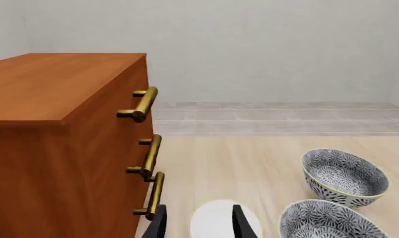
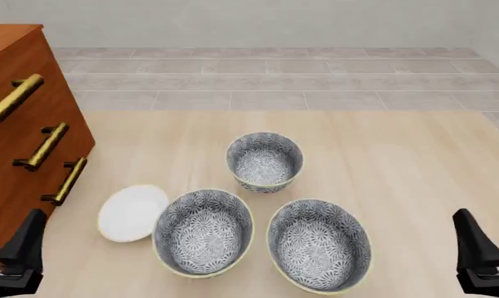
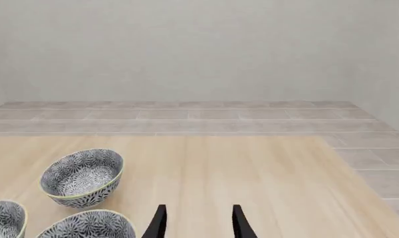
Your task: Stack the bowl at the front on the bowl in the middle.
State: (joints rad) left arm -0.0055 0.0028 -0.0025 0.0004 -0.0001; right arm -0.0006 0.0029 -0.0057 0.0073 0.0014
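Three floral grey-and-white bowls stand on the table. The bowl at the front (image 2: 319,243) is nearest, at centre right, and shows in the right wrist view (image 3: 87,225). The bowl in the middle (image 2: 204,231) sits just left of it, a touch farther back, and shows low in the left wrist view (image 1: 325,220). My left gripper (image 1: 199,225) is open and empty, low at the front left (image 2: 18,251). My right gripper (image 3: 196,223) is open and empty at the front right (image 2: 480,253). Both are well apart from the bowls.
A third identical bowl (image 2: 264,160) stands farther back. A flat white plate (image 2: 132,212) lies left of the bowls. A wooden cabinet (image 2: 18,143) with brass handles (image 2: 49,146) stands along the left edge, close to my left gripper.
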